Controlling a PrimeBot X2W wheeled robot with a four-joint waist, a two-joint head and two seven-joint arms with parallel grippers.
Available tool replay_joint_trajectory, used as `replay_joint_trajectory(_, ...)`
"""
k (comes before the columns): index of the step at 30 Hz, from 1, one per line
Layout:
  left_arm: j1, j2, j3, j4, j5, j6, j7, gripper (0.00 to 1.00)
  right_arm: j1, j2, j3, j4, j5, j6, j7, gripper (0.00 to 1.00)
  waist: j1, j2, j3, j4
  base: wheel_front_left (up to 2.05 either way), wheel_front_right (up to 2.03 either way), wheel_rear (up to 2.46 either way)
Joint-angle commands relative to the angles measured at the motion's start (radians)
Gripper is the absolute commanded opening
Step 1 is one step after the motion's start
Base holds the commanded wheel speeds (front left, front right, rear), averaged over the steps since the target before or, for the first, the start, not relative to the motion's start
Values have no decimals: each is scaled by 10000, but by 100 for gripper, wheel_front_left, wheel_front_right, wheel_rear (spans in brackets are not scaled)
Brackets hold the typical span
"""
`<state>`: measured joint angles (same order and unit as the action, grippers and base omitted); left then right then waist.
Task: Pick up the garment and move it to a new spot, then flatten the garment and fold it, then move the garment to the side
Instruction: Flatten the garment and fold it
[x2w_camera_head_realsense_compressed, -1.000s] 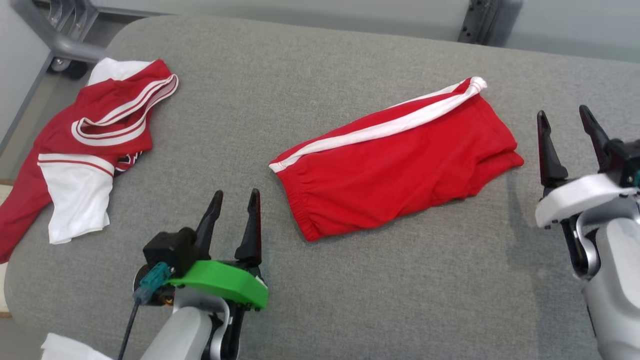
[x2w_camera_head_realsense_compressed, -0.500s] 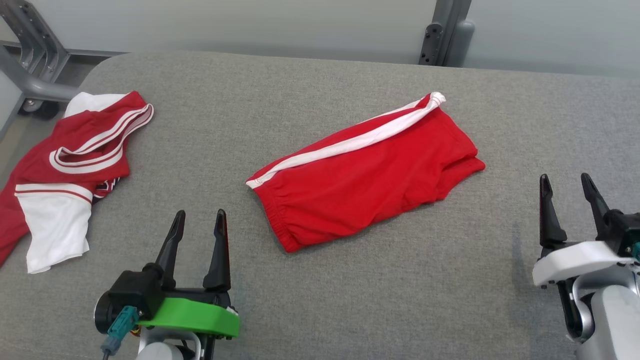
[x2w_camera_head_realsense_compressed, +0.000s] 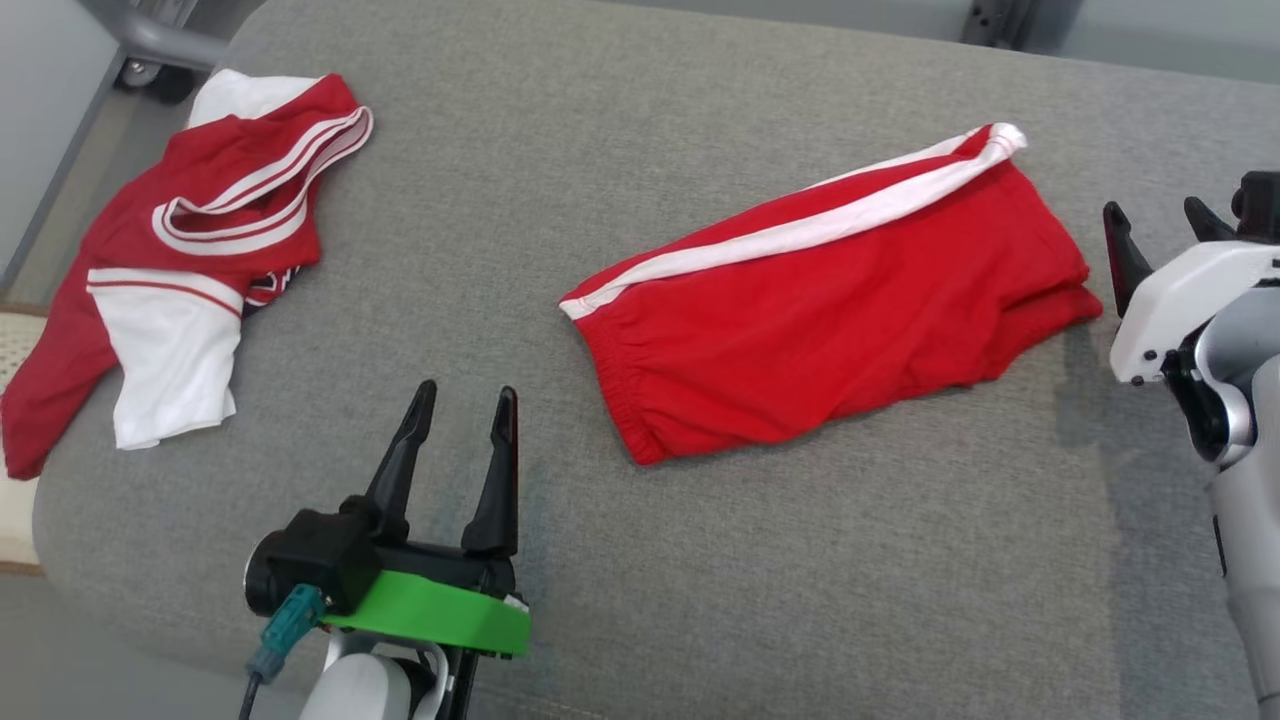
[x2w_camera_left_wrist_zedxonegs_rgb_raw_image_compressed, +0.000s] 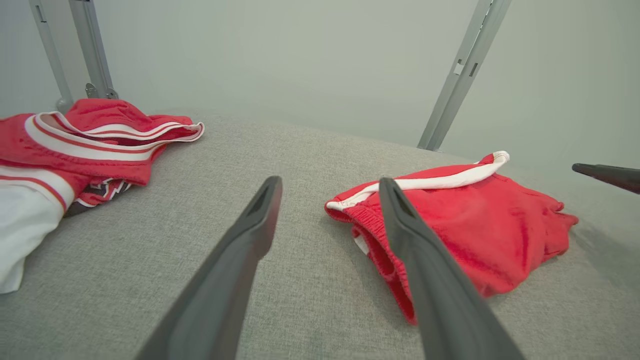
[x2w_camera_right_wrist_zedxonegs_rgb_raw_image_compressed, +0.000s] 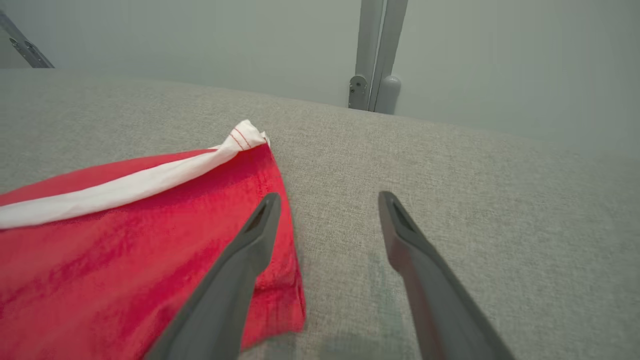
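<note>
The garment, a pair of red shorts (x2w_camera_head_realsense_compressed: 830, 310) with a white side stripe, lies folded flat near the middle of the grey padded surface (x2w_camera_head_realsense_compressed: 700, 560). My left gripper (x2w_camera_head_realsense_compressed: 468, 390) stands open to the left of and nearer than its elastic waistband, apart from the cloth. The left wrist view has the shorts (x2w_camera_left_wrist_zedxonegs_rgb_raw_image_compressed: 490, 220) partly behind the right finger of the left gripper (x2w_camera_left_wrist_zedxonegs_rgb_raw_image_compressed: 330, 181). My right gripper (x2w_camera_head_realsense_compressed: 1153, 210) is open just off the shorts' right end. In the right wrist view the right gripper (x2w_camera_right_wrist_zedxonegs_rgb_raw_image_compressed: 329, 196) has its left finger over the edge of the shorts (x2w_camera_right_wrist_zedxonegs_rgb_raw_image_compressed: 125, 250).
A crumpled red and white jersey (x2w_camera_head_realsense_compressed: 190, 260) lies at the surface's far left corner, partly hanging over the edge; it is also in the left wrist view as the jersey (x2w_camera_left_wrist_zedxonegs_rgb_raw_image_compressed: 75, 145). Grey frame posts (x2w_camera_right_wrist_zedxonegs_rgb_raw_image_compressed: 372, 55) stand behind the surface. Bare fabric stretches in front of the shorts.
The head camera has tilted up and back down, shifting the whole picture. My right gripper now stands closer to the shorts' right end. Both grippers stay open.
</note>
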<state>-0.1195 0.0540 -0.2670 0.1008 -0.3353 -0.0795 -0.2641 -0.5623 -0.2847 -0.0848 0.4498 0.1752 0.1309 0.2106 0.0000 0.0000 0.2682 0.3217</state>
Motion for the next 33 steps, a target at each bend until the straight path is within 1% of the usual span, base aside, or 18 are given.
replay_joint_trajectory(1, -216, -46, -137, -55, -230, -30, -2, 100, -288, -96, -94, 228, -55, -7, 318, 100, 0, 0, 804, 949, 0, 0, 0)
replay_joint_trajectory(4, -303, -40, -394, -144, -504, 91, -2, 100, -688, -237, -61, 734, -386, -6, 1108, 100, 0, 0, 909, 1242, 0, 0, 0)
replay_joint_trajectory(7, -318, -41, -596, -193, -699, 215, -3, 100, -946, -239, -45, 1110, -524, -6, 1712, 100, 0, 0, 987, 1428, 0, 0, 0)
replay_joint_trajectory(13, -330, -41, -830, -286, -891, 386, -3, 100, -931, -317, 201, 1773, -573, -6, 2538, 100, 0, 0, 1025, 1531, 0, 0, 0)
replay_joint_trajectory(14, -324, -41, -834, -296, -912, 421, -3, 100, -889, -326, 250, 1828, -530, -4, 2622, 23, 0, 0, 1015, 1514, 0, 0, 0)
replay_joint_trajectory(15, -313, -42, -814, -306, -917, 449, -3, 100, -856, -305, 274, 1870, -426, -4, 2713, 0, 0, 0, 1000, 1472, 0, 0, 0)
replay_joint_trajectory(17, -278, -40, -766, -338, -911, 500, -4, 100, -748, -238, 328, 1840, -161, -6, 2836, 0, 0, 0, 952, 1331, 0, 0, 0)
replay_joint_trajectory(21, -172, -38, -639, -349, -808, 502, -3, 100, -479, -216, 386, 1460, 415, -9, 2628, 0, 0, 0, 761, 843, 0, 0, 0)
replay_joint_trajectory(24, -24, -35, -489, -312, -643, 446, -3, 100, -145, -127, 514, 963, 879, -9, 2451, 0, 0, 0, 490, 271, 0, 0, 0)
replay_joint_trajectory(28, 200, -31, -291, -251, -438, 351, -3, 100, 561, 38, 680, 76, 1624, -10, 2265, 0, 0, 0, 48, -654, 0, 0, 0)
replay_joint_trajectory(33, 473, -26, -85, -184, -76, 177, -3, 100, 1570, 120, 443, -1210, 2439, -9, 2248, 0, 0, 0, -335, -1513, 0, 0, 0)
